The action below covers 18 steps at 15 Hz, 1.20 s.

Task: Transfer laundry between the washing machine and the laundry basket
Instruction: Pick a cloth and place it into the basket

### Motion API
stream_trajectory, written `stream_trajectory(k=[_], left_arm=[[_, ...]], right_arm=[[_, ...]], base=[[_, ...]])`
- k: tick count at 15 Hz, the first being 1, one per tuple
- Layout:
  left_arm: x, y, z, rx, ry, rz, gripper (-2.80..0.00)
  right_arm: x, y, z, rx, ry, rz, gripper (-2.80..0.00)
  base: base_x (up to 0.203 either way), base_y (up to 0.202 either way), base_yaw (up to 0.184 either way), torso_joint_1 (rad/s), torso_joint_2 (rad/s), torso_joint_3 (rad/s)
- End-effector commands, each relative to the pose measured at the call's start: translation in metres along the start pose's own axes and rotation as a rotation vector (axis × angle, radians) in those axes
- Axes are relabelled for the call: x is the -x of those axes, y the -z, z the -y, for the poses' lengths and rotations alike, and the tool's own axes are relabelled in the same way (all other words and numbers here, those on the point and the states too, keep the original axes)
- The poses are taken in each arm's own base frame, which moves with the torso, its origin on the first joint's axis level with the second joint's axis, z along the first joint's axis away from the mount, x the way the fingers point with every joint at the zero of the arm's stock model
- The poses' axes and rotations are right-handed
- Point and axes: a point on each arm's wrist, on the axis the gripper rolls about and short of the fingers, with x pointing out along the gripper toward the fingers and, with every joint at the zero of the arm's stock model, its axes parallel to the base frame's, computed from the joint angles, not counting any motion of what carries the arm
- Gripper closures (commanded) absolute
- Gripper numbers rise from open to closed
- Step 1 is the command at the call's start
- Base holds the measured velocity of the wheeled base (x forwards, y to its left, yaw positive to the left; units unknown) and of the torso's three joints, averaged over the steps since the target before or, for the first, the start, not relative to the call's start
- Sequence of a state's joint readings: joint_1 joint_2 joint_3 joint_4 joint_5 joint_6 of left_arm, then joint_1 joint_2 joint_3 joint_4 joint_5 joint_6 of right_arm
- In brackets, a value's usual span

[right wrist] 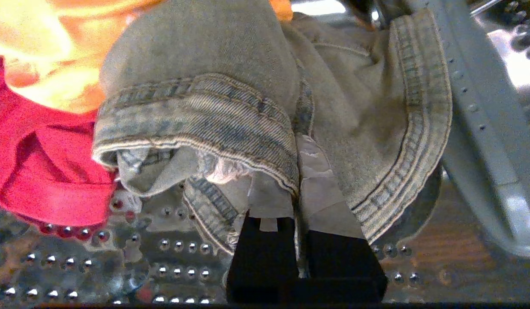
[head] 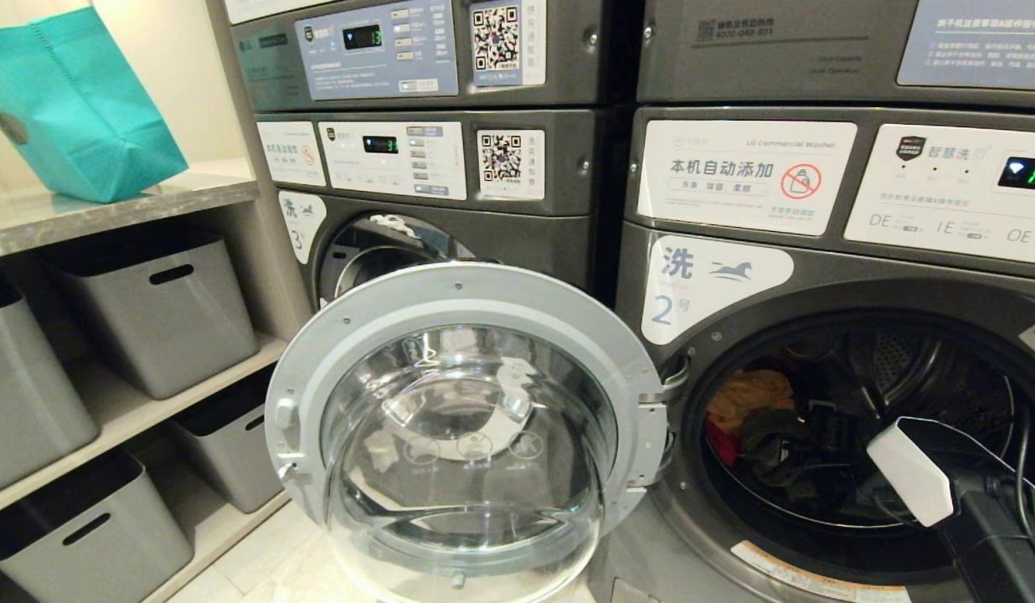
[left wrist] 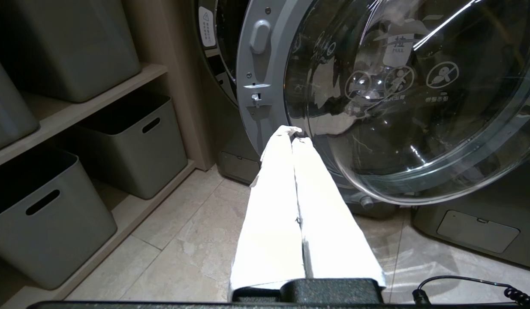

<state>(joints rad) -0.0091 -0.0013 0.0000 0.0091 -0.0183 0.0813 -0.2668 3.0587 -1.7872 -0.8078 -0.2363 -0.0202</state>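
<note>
Reaching into drum (head: 928, 368), right gripper (right wrist: 297, 171) clamped on jeans (right wrist: 230, 107), fingers pinching hem fold for pull-out. Door (head: 467, 419) swung wide, clearing way. Drum also holds orange top (right wrist: 55, 51), red garment (right wrist: 37, 171). Left gripper (left wrist: 294, 136) closed, empty, parked low near door. Grey baskets visible on shelves.

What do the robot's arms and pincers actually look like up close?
Each pincer is a pair of long, flat fingers wrapped in white, tapering toward the tips, fixed on a black block. The left pincer shows this best, with a thin black cable curling beside its base. The right arm is black, carries a white boxy housing and has thin black wires looping around it.
</note>
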Motion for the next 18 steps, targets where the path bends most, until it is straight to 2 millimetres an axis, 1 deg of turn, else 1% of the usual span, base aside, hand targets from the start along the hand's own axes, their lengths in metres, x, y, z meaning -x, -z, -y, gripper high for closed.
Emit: stream_trajectory(k=[1, 3, 4, 6, 7, 9, 11, 14, 15, 17, 18], left_arm=[[0.0, 0.0, 0.0, -0.002, 0.0, -0.001, 0.0], [0.0, 0.0, 0.0, -0.003, 0.0, -0.001, 0.0], [0.0, 0.0, 0.0, -0.005, 0.0, -0.001, 0.0], [0.0, 0.0, 0.0, -0.005, 0.0, -0.001, 0.0], [0.0, 0.0, 0.0, -0.003, 0.0, -0.001, 0.0], [0.0, 0.0, 0.0, 0.002, 0.0, 0.0, 0.0], [0.0, 0.0, 0.0, 0.001, -0.002, 0.002, 0.0], [0.0, 0.0, 0.0, 0.006, -0.001, 0.0, 0.0], [0.0, 0.0, 0.0, 0.008, -0.003, 0.0, 0.0], [0.0, 0.0, 0.0, 0.009, -0.003, 0.001, 0.0], [0.0, 0.0, 0.0, 0.009, -0.003, 0.002, 0.0]], right_arm=[[0.0, 0.0, 0.0, -0.001, 0.002, 0.002, 0.0], [0.002, -0.004, 0.001, -0.006, 0.0, 0.009, 0.0], [0.005, -0.013, 0.001, -0.012, 0.0, 0.022, 0.0], [0.019, -0.026, 0.004, -0.025, -0.007, 0.016, 0.0], [0.031, -0.03, 0.004, -0.03, -0.015, 0.008, 0.0], [0.066, -0.027, 0.002, -0.021, -0.037, -0.023, 0.0], [0.113, -0.018, -0.002, 0.0, -0.07, -0.055, 0.0], [0.184, -0.001, -0.003, 0.034, -0.124, -0.053, 0.0], [0.205, 0.003, -0.004, 0.047, -0.141, -0.066, 0.0], [0.244, -0.004, -0.001, 0.047, -0.16, -0.063, 0.0], [0.259, -0.009, 0.002, 0.031, -0.159, -0.061, 0.0]], base=[[0.0, 0.0, 0.0, 0.0, 0.0, 0.0], [0.0, 0.0, 0.0, 0.0, 0.0, 0.0], [0.0, 0.0, 0.0, 0.0, 0.0, 0.0], [0.0, 0.0, 0.0, 0.0, 0.0, 0.0], [0.0, 0.0, 0.0, 0.0, 0.0, 0.0], [0.0, 0.0, 0.0, 0.0, 0.0, 0.0], [0.0, 0.0, 0.0, 0.0, 0.0, 0.0], [0.0, 0.0, 0.0, 0.0, 0.0, 0.0], [0.0, 0.0, 0.0, 0.0, 0.0, 0.0], [0.0, 0.0, 0.0, 0.0, 0.0, 0.0], [0.0, 0.0, 0.0, 0.0, 0.0, 0.0]])
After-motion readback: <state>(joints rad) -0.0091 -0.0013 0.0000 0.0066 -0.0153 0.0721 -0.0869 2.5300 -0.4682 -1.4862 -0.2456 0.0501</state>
